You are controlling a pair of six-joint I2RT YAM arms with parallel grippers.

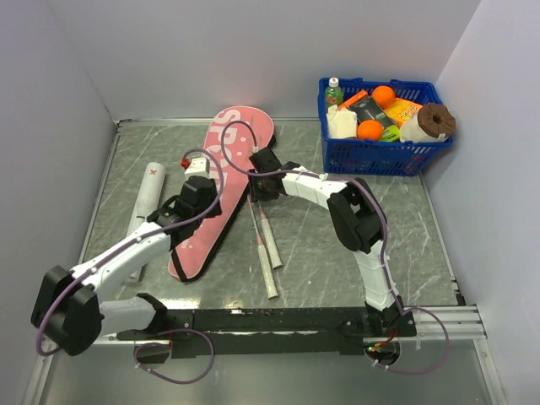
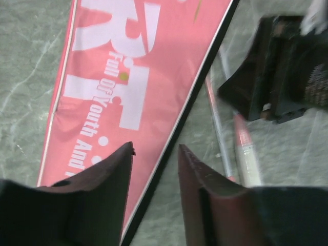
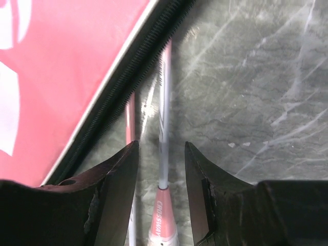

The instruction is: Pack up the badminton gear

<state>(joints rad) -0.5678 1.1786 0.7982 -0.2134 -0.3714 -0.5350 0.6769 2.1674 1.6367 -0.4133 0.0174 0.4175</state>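
Note:
The pink racket-shaped bag (image 1: 221, 181) with white lettering lies flat at centre-left. Two rackets' pale handles (image 1: 267, 257) stick out beside it; their heads are hidden past the bag's black zip edge (image 3: 128, 77). My right gripper (image 3: 161, 144) is open and low over the table, its jaws either side of one thin racket shaft (image 3: 164, 113) above its pink cone (image 3: 163, 220). A second shaft (image 3: 130, 115) lies just left. My left gripper (image 2: 155, 148) is open over the bag's zip edge (image 2: 177, 128). The white tube (image 1: 148, 196) lies left of the bag. No shuttlecock shows.
The blue basket (image 1: 384, 150) of groceries stands at the back right corner. Grey walls close in the table on the left, back and right. The right gripper's black body (image 2: 279, 72) hangs close to the left gripper, above the racket shafts (image 2: 218, 123).

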